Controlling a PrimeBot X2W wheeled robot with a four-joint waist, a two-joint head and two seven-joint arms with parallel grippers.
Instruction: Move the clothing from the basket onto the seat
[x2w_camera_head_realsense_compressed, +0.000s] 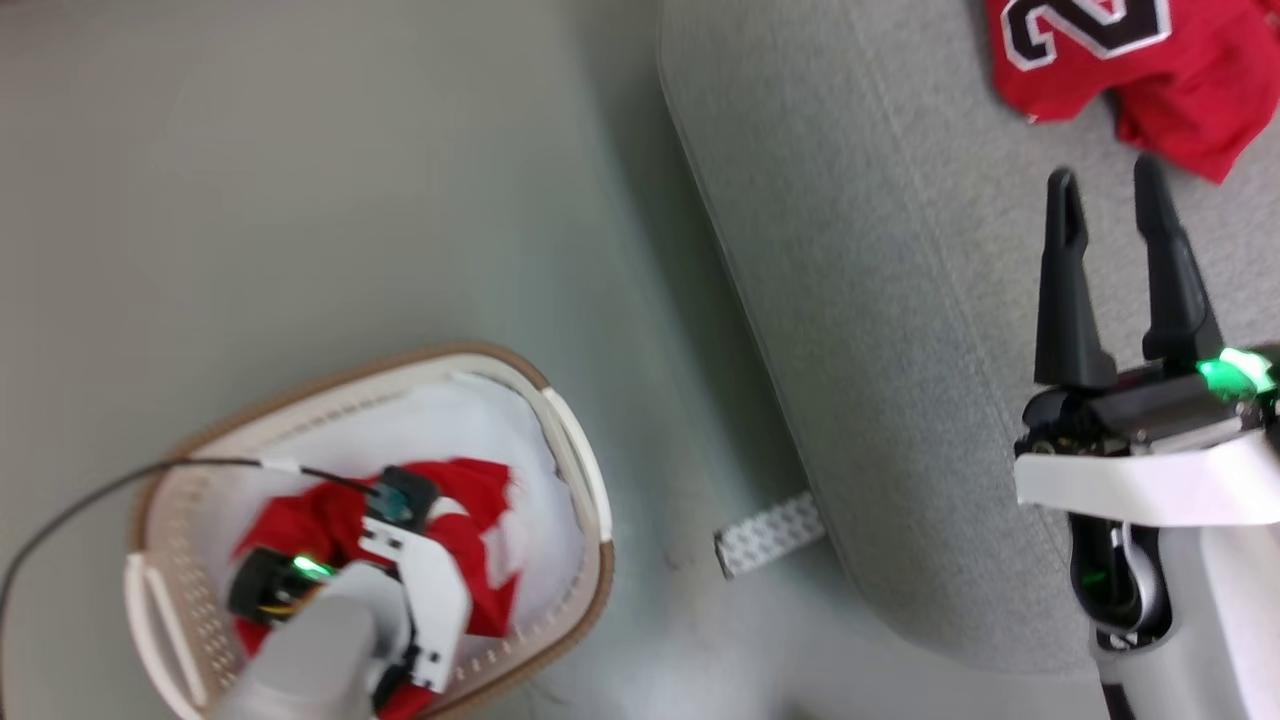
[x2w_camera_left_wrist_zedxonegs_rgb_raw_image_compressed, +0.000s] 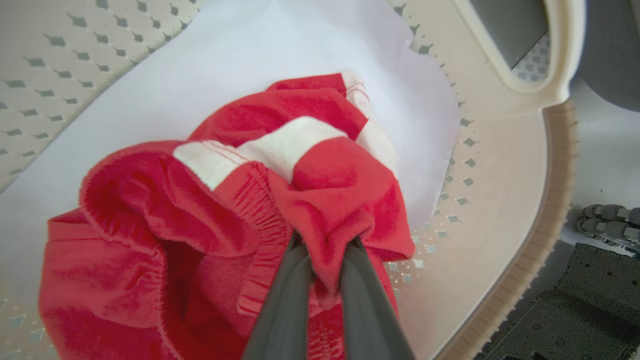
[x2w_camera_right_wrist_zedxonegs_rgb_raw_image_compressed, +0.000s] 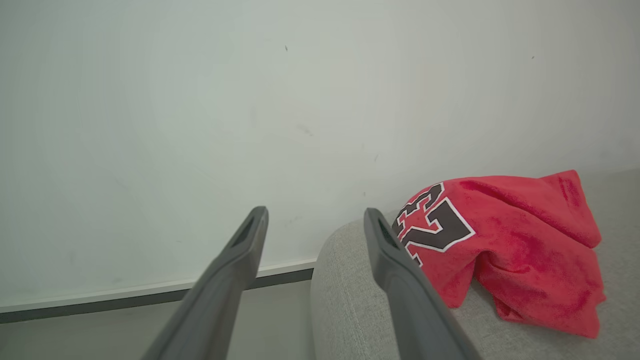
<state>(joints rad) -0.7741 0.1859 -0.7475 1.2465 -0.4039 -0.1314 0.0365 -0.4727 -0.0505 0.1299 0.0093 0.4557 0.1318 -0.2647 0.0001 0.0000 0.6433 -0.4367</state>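
One red jersey (x2w_camera_right_wrist_zedxonegs_rgb_raw_image_compressed: 525, 250), numeral perhaps "23"

The right gripper (x2w_camera_right_wrist_zedxonegs_rgb_raw_image_compressed: 315, 215) rises from the bottom edge, its two dark fingers spread apart with nothing between them. Just beside the right-hand finger, a crumpled red jersey (x2w_camera_right_wrist_zedxonegs_rgb_raw_image_compressed: 520, 250) lies on the grey seat (x2w_camera_right_wrist_zedxonegs_rgb_raw_image_compressed: 345, 300) near its rounded corner, its black, white-edged numerals showing. Behind is a pale wall (x2w_camera_right_wrist_zedxonegs_rgb_raw_image_compressed: 250, 100), with a dark skirting strip (x2w_camera_right_wrist_zedxonegs_rgb_raw_image_compressed: 125, 298) at its foot above the floor (x2w_camera_right_wrist_zedxonegs_rgb_raw_image_compressed: 280, 325).
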